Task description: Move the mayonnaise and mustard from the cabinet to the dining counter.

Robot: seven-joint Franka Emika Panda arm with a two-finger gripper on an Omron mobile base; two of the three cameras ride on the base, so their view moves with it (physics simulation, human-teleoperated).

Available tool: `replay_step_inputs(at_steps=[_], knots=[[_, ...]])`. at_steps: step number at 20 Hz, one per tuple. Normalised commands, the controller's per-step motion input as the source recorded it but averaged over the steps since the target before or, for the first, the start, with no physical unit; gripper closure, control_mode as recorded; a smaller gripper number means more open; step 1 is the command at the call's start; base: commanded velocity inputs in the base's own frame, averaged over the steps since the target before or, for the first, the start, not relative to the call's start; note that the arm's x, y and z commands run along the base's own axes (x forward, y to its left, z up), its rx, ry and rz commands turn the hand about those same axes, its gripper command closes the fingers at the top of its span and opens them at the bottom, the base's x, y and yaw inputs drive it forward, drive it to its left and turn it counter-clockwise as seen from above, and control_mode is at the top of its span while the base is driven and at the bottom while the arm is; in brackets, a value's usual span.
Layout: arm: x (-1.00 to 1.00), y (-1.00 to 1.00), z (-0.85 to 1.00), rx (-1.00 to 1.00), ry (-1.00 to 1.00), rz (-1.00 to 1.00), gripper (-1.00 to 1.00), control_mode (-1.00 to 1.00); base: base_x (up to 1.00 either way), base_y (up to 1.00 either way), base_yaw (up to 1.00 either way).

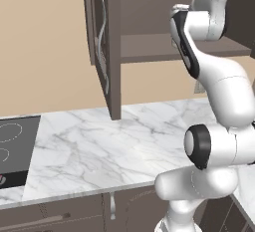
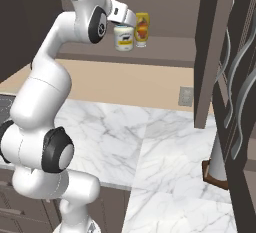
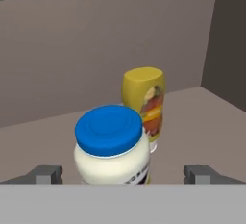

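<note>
Left base view: the arm reaches up into the open cabinet; its door hangs at 9 o'clock of the elbow and could be clipped on the way out.
Right base view: the jar and the mustard stand side by side on the shelf, the hand just above the jar.
Hand view: the gripper is spread wide, holding nothing, the jar between its fingers; the mustard stands close at 1 o'clock.
Risk: a finger may tip the mustard.
</note>
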Motion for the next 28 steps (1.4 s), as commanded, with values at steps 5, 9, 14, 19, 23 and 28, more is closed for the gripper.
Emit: replay_step_inputs(at_steps=[5,9,14,19,23,28], knots=[[0.22,-0.03,-0.1,0.0,0.0,0.0,-1.0,-1.0,0.0,0.0,0.0],[0.16,0.0,-0.16,0.0,0.0,0.0,-1.0,-1.0,0.0,0.0,0.0],[0.19,-0.02,-0.05,0.0,0.0,0.0,-1.0,-1.0,0.0,0.0,0.0],[0.22,-0.04,0.0,0.0,0.0,0.0,-1.0,-1.0,0.0,0.0,0.0],[0.21,-0.01,0.0,0.0,0.0,0.0,-1.0,-1.0,0.0,0.0,0.0],[0.12,0.0,0.0,0.01,0.0,0.0,-1.0,-1.0,0.0,0.0,0.0]])
